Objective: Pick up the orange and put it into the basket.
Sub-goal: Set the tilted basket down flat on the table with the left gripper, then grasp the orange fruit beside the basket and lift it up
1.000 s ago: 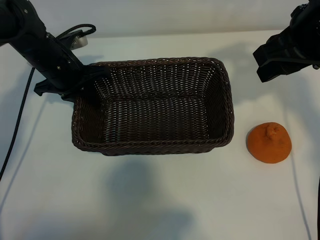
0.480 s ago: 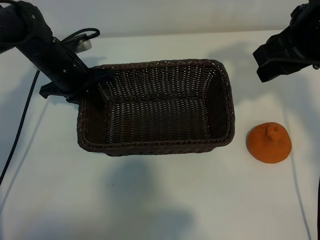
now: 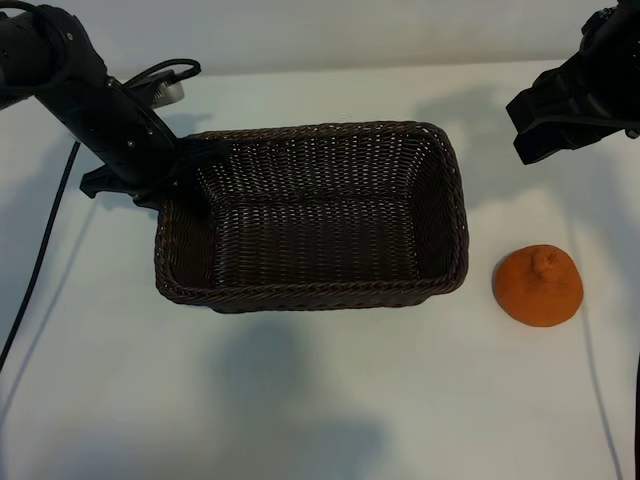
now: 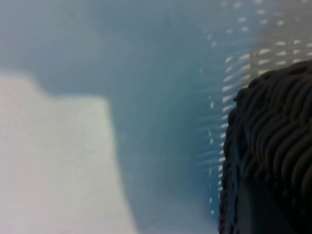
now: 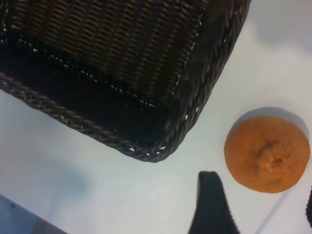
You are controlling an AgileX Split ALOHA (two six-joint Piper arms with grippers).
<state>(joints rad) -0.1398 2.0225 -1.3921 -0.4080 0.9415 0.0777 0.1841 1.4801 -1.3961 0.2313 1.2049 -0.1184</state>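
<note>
Left gripper (image 3: 178,168) clamped on the braided rim of the dark brown woven wicker basket (image 3: 440,200); right gripper (image 3: 548,125) spread, empty — matte orange fruit (image 3: 538,286) rests on the white tabletop (image 3: 320,400) beside the basket.

A bare test setup, likely a lab, is showing here: a plain white desk (image 3: 320,400), two black robot arms reaching in from opposite sides, and a black cable (image 3: 40,260) trailing across it.

White table (image 3: 320,400), soft grey shadows across it, pale wall (image 3: 380,30) along the far edge
</note>
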